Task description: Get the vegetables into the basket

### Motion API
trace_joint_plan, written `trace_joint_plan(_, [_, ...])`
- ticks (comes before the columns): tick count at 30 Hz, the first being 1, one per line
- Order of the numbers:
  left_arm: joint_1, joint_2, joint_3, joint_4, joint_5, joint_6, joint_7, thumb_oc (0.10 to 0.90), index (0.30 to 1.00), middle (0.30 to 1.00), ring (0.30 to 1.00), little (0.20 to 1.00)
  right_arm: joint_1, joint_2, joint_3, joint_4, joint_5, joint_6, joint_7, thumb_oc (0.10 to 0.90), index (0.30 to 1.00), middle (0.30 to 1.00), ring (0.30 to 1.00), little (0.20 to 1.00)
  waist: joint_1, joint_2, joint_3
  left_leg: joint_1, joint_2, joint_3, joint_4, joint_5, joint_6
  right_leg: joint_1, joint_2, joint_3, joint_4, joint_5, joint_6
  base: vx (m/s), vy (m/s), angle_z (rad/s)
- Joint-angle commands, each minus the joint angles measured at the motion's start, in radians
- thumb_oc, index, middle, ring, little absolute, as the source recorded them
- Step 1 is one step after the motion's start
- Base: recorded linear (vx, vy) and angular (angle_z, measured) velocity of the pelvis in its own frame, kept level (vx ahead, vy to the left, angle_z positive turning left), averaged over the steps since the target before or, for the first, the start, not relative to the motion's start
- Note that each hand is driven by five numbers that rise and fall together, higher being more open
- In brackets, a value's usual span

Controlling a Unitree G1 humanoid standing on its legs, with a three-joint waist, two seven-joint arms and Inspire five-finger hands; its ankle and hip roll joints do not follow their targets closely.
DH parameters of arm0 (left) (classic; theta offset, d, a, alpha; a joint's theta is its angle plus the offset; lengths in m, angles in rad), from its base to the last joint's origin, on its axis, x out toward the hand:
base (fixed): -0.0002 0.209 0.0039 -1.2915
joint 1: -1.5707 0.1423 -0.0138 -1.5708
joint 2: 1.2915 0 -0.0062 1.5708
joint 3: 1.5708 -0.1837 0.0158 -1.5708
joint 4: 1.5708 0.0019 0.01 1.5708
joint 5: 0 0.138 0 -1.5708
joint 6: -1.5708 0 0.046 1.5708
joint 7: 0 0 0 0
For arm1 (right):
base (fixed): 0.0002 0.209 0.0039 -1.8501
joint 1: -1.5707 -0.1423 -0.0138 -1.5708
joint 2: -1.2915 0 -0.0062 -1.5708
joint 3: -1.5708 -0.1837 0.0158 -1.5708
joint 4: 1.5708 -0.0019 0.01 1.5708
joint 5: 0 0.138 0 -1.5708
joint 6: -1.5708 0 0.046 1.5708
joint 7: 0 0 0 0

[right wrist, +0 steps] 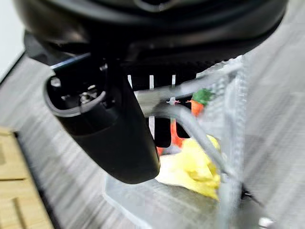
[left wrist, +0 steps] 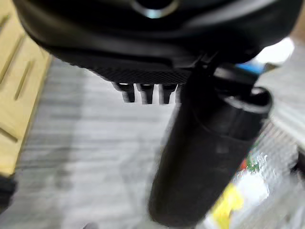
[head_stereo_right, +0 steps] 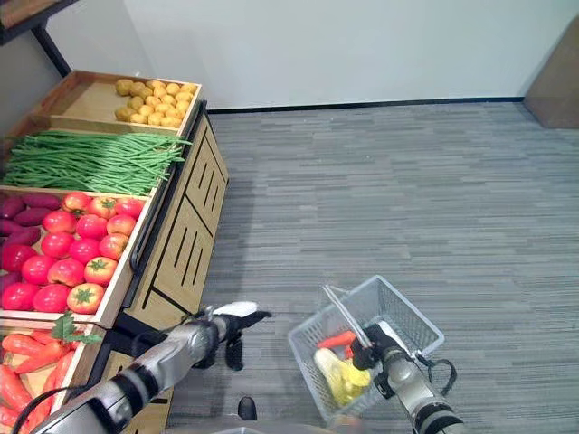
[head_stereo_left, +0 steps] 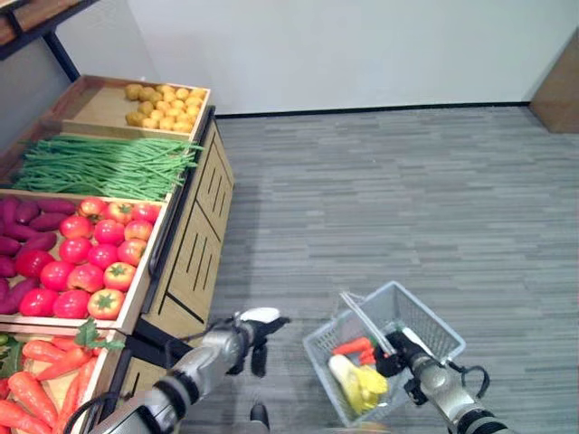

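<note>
Basket [head_stereo_left: 425, 327]: a grey plastic basket hanging over the grey plank floor [head_stereo_left: 407, 190], off to the right of the display stand [head_stereo_left: 194, 244] and apart from it.
Basket handle [right wrist: 190, 126]: a grey bar — the right hand's fingers curl round it, seen in the right wrist view.
Right hand [head_stereo_left: 398, 348]: at the basket's near rim, closed round the handle and carrying the basket.
Basket contents: a yellow vegetable [head_stereo_left: 357, 380] lying on the bottom, with a carrot [head_stereo_left: 353, 346] beside it, its green top visible in the right wrist view.
Left hand [head_stereo_left: 258, 330]: held in the air between the stand's front and the basket, touching neither; fingers hang down loosely and hold nothing — the hand's back has a white cover.
Stand, farthest crate: small potatoes [head_stereo_left: 163, 106] heaped in its right part.
Next crate: green beans [head_stereo_left: 99, 165] laid lengthwise.
Third crate: red tomatoes [head_stereo_left: 90, 262] on the right, purple sweet potatoes [head_stereo_left: 23, 226] on the left.
Nearest crate: carrots with green tops [head_stereo_left: 45, 371].
</note>
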State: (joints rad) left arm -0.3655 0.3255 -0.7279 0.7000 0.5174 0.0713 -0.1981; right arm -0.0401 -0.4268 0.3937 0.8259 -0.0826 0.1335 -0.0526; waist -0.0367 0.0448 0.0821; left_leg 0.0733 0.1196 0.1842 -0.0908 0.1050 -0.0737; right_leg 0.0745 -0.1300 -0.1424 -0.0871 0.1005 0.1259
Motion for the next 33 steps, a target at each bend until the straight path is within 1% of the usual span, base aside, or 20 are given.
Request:
trace_joint_plan(1, [-0.073, 0.072, 0.067, 0.034, -0.087, -0.006, 0.067, 0.900, 1.000, 1.000, 1.000, 1.000, -0.070, -0.037, -0.058, -0.042, -0.041, -0.059, -0.037, 0.400, 0.300, 0.300, 0.300, 0.300, 0.014, -0.022, -0.036, -0.016, 0.002, -0.030, 0.004, -0.034, -0.035, 0.038, -0.015, -0.031, 0.027, -0.091, 0.044, 0.02, 0.001, -0.09])
trace_joint_plan(5, [0.002, 0.135, 0.154, 0.045, -0.163, 0.003, 0.084, 0.900, 1.000, 1.000, 1.000, 1.000, -0.042, -0.070, -0.098, 0.045, -0.065, -0.048, -0.028, 0.400, 0.300, 0.300, 0.300, 0.300, 0.025, -0.022, -0.033, -0.017, 0.000, -0.034, 0.004, -0.030, -0.037, 0.038, -0.014, -0.037, 0.030, -0.093, 0.043, 0.01, -0.001, -0.02])
trace_joint_plan(9, [0.078, 0.178, 0.206, 0.063, -0.179, 0.006, 0.061, 0.900, 1.000, 1.000, 1.000, 1.000, -0.007, -0.091, -0.119, 0.118, -0.095, -0.038, 0.003, 0.400, 0.300, 0.300, 0.300, 0.300, 0.031, -0.021, -0.029, -0.019, 0.000, -0.038, 0.004, -0.026, -0.039, 0.037, -0.013, -0.044, 0.032, -0.096, 0.042, 0.00, 0.000, 0.00])
trace_joint_plan(10, [0.101, 0.181, 0.232, 0.097, -0.187, 0.010, 0.070, 0.900, 1.000, 1.000, 1.000, 1.000, 0.001, -0.091, -0.131, 0.156, -0.093, -0.037, 0.005, 0.400, 0.300, 0.300, 0.300, 0.300, 0.034, -0.021, -0.026, -0.018, 0.000, -0.040, 0.004, -0.025, -0.039, 0.039, -0.012, -0.045, 0.033, -0.098, 0.040, 0.01, -0.005, 0.04])
trace_joint_plan(13, [0.115, 0.177, 0.248, 0.145, -0.181, 0.011, 0.083, 0.900, 1.000, 1.000, 1.000, 1.000, 0.009, -0.087, -0.139, 0.201, -0.089, -0.039, 0.007, 0.400, 0.300, 0.300, 0.300, 0.300, 0.034, -0.020, -0.023, -0.020, 0.001, -0.042, 0.005, -0.023, -0.040, 0.039, -0.011, -0.047, 0.035, -0.101, 0.038, 0.00, -0.002, 0.08])
trace_joint_plan(14, [0.135, 0.168, 0.261, 0.186, -0.175, 0.015, 0.089, 0.900, 1.000, 1.000, 1.000, 1.000, 0.015, -0.078, -0.142, 0.229, -0.091, -0.036, 0.009, 0.400, 0.300, 0.300, 0.300, 0.300, 0.035, -0.019, -0.020, -0.020, 0.002, -0.042, 0.006, -0.021, -0.040, 0.039, -0.010, -0.048, 0.037, -0.103, 0.037, 0.00, -0.002, 0.10])
trace_joint_plan(15, [0.135, 0.167, 0.261, 0.188, -0.174, 0.013, 0.090, 0.900, 1.000, 1.000, 1.000, 1.000, 0.015, -0.078, -0.141, 0.230, -0.091, -0.037, 0.008, 0.400, 0.300, 0.300, 0.300, 0.300, 0.034, -0.019, -0.020, -0.020, 0.002, -0.043, 0.006, -0.021, -0.040, 0.039, -0.010, -0.048, 0.037, -0.103, 0.036, 0.00, -0.001, 0.05])
trace_joint_plan(16, [0.152, 0.147, 0.279, 0.248, -0.175, 0.020, 0.098, 0.900, 1.000, 1.000, 1.000, 1.000, 0.021, -0.066, -0.149, 0.264, -0.080, -0.036, 0.007, 0.400, 0.300, 0.300, 0.300, 0.300, 0.034, -0.019, -0.018, -0.021, 0.002, -0.044, 0.006, -0.021, -0.040, 0.038, -0.010, -0.047, 0.038, -0.104, 0.035, 0.00, 0.000, 0.00])
trace_joint_plan(18, [0.159, 0.135, 0.289, 0.277, -0.173, 0.020, 0.104, 0.900, 1.000, 1.000, 1.000, 1.000, 0.025, -0.060, -0.150, 0.277, -0.078, -0.036, 0.010, 0.400, 0.300, 0.300, 0.300, 0.300, 0.034, -0.018, -0.019, -0.021, 0.002, -0.044, 0.005, -0.021, -0.040, 0.038, -0.009, -0.046, 0.039, -0.105, 0.035, 0.00, 0.000, 0.00])
trace_joint_plan(19, [0.174, 0.109, 0.314, 0.348, -0.179, 0.024, 0.126, 0.900, 1.000, 1.000, 1.000, 1.000, 0.029, -0.046, -0.150, 0.313, -0.076, -0.036, 0.007, 0.400, 0.300, 0.300, 0.300, 0.300, 0.033, -0.018, -0.018, -0.021, 0.002, -0.043, 0.005, -0.020, -0.040, 0.038, -0.008, -0.047, 0.040, -0.106, 0.033, 0.00, 0.000, 0.00])
trace_joint_plan(23, [0.200, 0.061, 0.364, 0.427, -0.201, 0.022, 0.200, 0.900, 1.000, 1.000, 1.000, 1.000, 0.037, -0.013, -0.157, 0.370, -0.058, -0.042, -0.007, 0.400, 0.300, 0.300, 0.300, 0.300, 0.038, -0.021, -0.016, -0.019, 0.003, -0.045, 0.006, -0.020, -0.039, 0.039, -0.006, -0.049, 0.042, -0.110, 0.029, 0.00, -0.002, 0.01])
trace_joint_plan(25, [0.216, 0.041, 0.408, 0.459, -0.247, 0.023, 0.235, 0.900, 1.000, 1.000, 1.000, 1.000, 0.045, -0.002, -0.163, 0.384, -0.054, -0.046, -0.016, 0.400, 0.300, 0.300, 0.300, 0.300, 0.040, -0.023, -0.016, -0.019, 0.003, -0.046, 0.006, -0.019, -0.039, 0.041, -0.006, -0.053, 0.041, -0.111, 0.028, 0.00, 0.000, 0.00])
trace_joint_plan(26, [0.236, -0.002, 0.460, 0.535, -0.310, 0.024, 0.265, 0.900, 1.000, 1.000, 1.000, 1.000, 0.048, 0.023, -0.171, 0.417, -0.035, -0.051, -0.033, 0.400, 0.300, 0.300, 0.300, 0.300, 0.043, -0.028, -0.014, -0.020, 0.002, -0.050, 0.005, -0.017, -0.039, 0.045, -0.005, -0.058, 0.039, -0.113, 0.025, 0.00, 0.000, 0.00])
trace_joint_plan(33, [0.278, -0.030, 0.498, 0.596, -0.334, 0.034, 0.278, 0.900, 1.000, 1.000, 1.000, 1.000, 0.060, 0.049, -0.156, 0.442, -0.038, -0.053, -0.034, 0.400, 0.300, 0.300, 0.300, 0.300, 0.051, -0.033, -0.016, -0.019, 0.003, -0.053, 0.004, -0.016, -0.040, 0.055, -0.004, -0.065, 0.030, -0.113, 0.023, 0.00, -0.010, 0.08])
